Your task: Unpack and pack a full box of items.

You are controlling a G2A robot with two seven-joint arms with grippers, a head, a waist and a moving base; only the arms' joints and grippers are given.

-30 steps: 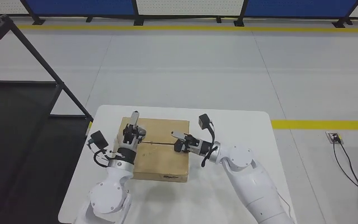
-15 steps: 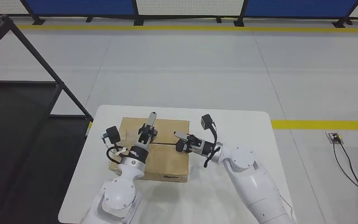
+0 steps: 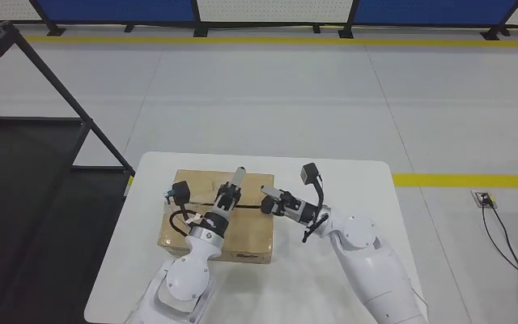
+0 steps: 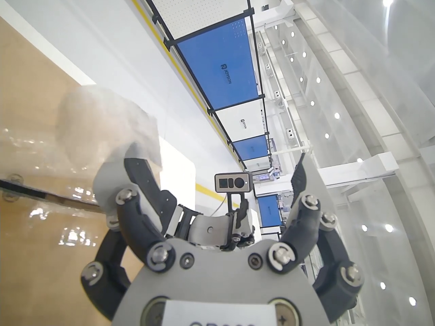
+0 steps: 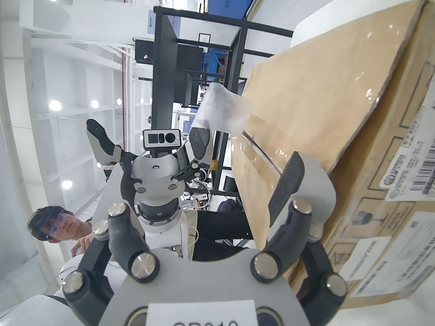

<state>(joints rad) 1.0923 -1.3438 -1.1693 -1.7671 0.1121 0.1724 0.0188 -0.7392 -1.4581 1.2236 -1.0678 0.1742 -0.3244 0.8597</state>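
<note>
Our left gripper (image 3: 235,180) gapes over the seam of the flat brown cardboard box (image 3: 251,235) — crinkled clear tape strip (image 5: 222,106) touching one finger (image 5: 200,140); our right gripper (image 3: 269,194), also wide, flanks the box's edge.

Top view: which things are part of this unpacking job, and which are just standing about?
In the job: cardboard box; loose tape strip lifted from its seam; left gripper; right gripper.

Standing about: white table under the box; black rack beside the table; blue panels across the floor.
</note>
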